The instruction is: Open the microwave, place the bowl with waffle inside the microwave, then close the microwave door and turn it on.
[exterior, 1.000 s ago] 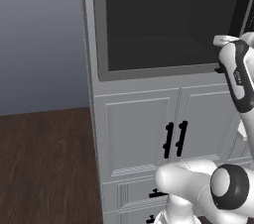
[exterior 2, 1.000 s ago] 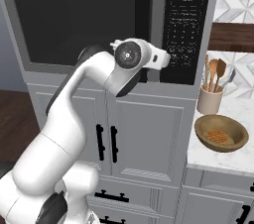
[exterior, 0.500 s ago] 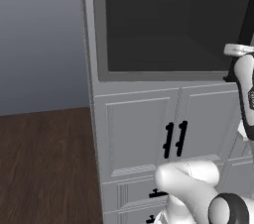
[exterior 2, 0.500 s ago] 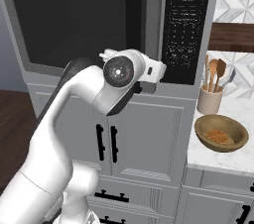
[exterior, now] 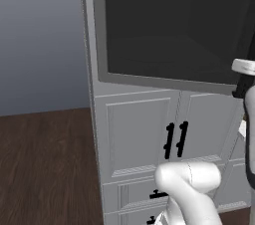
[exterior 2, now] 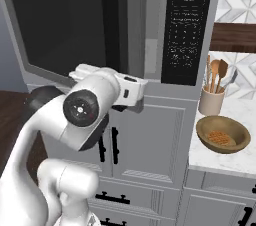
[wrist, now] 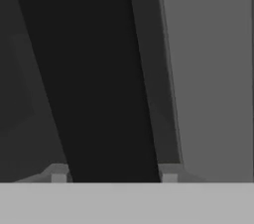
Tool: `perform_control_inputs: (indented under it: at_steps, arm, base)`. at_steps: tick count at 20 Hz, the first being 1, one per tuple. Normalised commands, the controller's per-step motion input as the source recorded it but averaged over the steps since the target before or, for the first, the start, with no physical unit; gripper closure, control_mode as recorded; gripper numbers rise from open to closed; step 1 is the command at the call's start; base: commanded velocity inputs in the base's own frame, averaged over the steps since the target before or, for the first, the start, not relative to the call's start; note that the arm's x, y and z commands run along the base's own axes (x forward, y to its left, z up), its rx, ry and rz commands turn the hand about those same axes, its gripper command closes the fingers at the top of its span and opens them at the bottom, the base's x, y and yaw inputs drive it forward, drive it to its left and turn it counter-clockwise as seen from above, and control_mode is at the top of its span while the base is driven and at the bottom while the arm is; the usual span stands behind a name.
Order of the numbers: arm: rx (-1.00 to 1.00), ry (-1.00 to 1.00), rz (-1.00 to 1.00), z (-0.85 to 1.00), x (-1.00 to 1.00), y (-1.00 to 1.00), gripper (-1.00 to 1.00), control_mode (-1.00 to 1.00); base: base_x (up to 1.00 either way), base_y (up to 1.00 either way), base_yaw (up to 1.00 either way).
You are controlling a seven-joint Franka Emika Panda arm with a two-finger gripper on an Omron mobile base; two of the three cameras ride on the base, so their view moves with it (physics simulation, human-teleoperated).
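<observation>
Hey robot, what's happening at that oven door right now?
Pincer closed on the black handle. Microwave door barely ajar. Bowl with waffle waiting on counter.

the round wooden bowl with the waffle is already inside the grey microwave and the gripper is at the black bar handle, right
Not quite. The round wooden bowl with the waffle sits on the white counter, right of the grey microwave, as the right base view shows. The gripper is indeed at the black bar handle.

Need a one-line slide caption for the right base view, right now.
Arm reaches the microwave door handle; bowl with waffle waits on the counter beside the utensil jar.
</observation>
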Motion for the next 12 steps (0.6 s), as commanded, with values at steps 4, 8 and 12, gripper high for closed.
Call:
perform_control_inputs:
  at_steps: [4,8,12]
  arm:
    - [-0.11,0.0,-0.1,0.24,-1.0,0.78,1.0,-1.0]
    - [-0.17,0.02,-0.15,0.29,-0.95,0.97,1.0,-1.0]
    - [-0.18,0.03,-0.15,0.3,-0.94,0.98,1.0,-1.0]
  base:
    - [0.0,0.0,0.0]
    - [0.0,0.0,0.0]
    - [0.0,0.0,0.0]
